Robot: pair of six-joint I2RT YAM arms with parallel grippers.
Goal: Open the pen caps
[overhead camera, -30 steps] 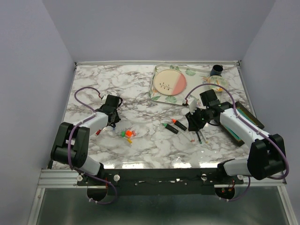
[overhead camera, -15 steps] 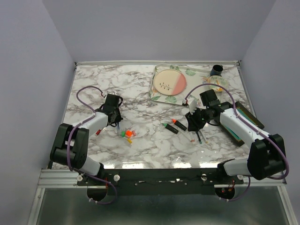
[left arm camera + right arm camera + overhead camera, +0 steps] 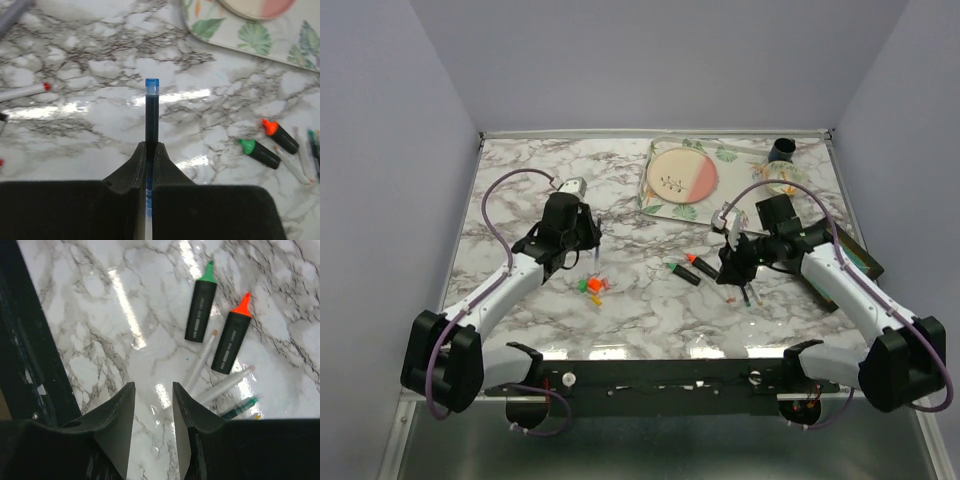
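Note:
My left gripper [image 3: 151,145] is shut on a thin dark-blue pen [image 3: 152,117] that sticks out past the fingertips and ends in a light-blue tip [image 3: 152,85]. In the top view this gripper [image 3: 588,238] is raised above the table left of centre. Several loose pen caps [image 3: 590,286] in orange, green, pink and yellow lie just below it. My right gripper [image 3: 153,386] is open with nothing between its fingers, above bare marble. Beyond it lie a green highlighter [image 3: 201,311] and an orange highlighter [image 3: 231,340], beside thin white pens [image 3: 200,367].
A leaf-patterned tray [image 3: 665,205] with a pink plate [image 3: 682,175] stands at the back, and a black cup [image 3: 783,150] at the back right. A dark flat box [image 3: 850,250] lies under the right arm. A white pen with a red tip [image 3: 25,91] lies at the left.
The left gripper has closed on the blue pen and lifted it off the table, moving right and back. The right gripper has shifted slightly and stays open.

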